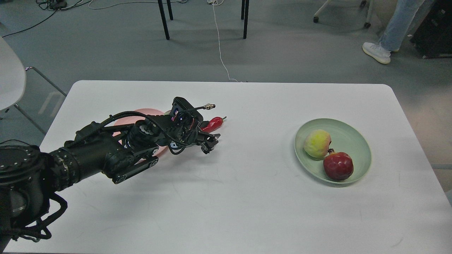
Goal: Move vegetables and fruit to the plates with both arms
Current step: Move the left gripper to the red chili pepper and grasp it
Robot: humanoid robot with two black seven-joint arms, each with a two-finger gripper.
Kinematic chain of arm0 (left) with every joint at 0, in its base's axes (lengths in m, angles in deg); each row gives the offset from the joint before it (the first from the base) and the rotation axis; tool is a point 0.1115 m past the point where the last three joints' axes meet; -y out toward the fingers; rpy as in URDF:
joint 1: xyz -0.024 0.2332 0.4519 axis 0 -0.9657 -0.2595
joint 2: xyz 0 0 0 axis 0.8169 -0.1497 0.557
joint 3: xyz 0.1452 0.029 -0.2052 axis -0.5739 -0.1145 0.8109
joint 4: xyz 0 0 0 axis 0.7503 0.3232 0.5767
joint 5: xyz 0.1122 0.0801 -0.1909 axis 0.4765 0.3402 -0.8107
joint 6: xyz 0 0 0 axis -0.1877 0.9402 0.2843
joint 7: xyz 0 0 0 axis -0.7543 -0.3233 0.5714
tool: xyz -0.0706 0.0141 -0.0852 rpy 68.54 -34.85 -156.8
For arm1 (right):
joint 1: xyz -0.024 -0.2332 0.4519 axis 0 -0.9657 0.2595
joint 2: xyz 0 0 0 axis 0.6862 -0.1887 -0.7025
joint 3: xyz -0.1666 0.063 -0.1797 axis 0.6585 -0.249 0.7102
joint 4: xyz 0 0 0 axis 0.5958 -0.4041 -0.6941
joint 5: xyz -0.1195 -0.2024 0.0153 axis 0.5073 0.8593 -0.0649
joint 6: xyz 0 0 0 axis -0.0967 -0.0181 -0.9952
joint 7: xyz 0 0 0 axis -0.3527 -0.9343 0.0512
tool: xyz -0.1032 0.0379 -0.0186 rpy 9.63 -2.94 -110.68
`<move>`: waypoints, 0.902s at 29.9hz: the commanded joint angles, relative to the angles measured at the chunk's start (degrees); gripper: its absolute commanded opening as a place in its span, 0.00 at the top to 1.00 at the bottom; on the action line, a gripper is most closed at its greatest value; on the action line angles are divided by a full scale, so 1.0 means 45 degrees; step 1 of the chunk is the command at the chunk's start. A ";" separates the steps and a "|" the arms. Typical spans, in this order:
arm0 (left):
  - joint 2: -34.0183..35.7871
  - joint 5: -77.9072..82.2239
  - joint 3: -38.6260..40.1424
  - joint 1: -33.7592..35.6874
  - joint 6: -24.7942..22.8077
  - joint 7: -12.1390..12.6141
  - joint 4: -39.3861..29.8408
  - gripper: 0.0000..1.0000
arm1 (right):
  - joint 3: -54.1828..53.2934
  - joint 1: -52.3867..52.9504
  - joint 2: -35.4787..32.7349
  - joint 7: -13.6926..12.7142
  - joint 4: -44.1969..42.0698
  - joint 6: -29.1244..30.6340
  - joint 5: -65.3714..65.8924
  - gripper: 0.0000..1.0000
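My left gripper point(209, 143) is low over the table, right at the near side of the red chili pepper point(214, 123). Only the chili's stem end shows; the rest is behind the gripper. The fingers are dark and I cannot tell them apart. The pale pink plate point(146, 112) lies under my left arm, mostly covered. The eggplant is hidden behind the arm. At the right, the pale green plate point(353, 135) holds the peach-like fruit point(317, 143) and the dark red pomegranate point(338, 165). My right arm is out of view.
The white table point(247, 197) has rounded far corners. Beyond its far edge are black chair legs point(163, 19), a white cable point(220, 53) on the floor, and a person's leg point(392, 31) at the far right. A white chair point(10, 74) stands left.
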 commanded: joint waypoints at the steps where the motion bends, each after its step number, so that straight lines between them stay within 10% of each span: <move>1: -0.0243 -0.0018 -0.0001 -0.0099 -0.0009 0.0001 0.0299 0.44 | 0.0000 0.0012 0.0026 0.0000 -0.0001 0.0000 0.0000 0.01; 27: -0.0165 -0.0682 -0.0021 0.0273 0.0030 -0.0136 0.0632 0.44 | -0.0117 0.0090 0.0084 0.0000 0.0019 0.0000 0.0000 0.01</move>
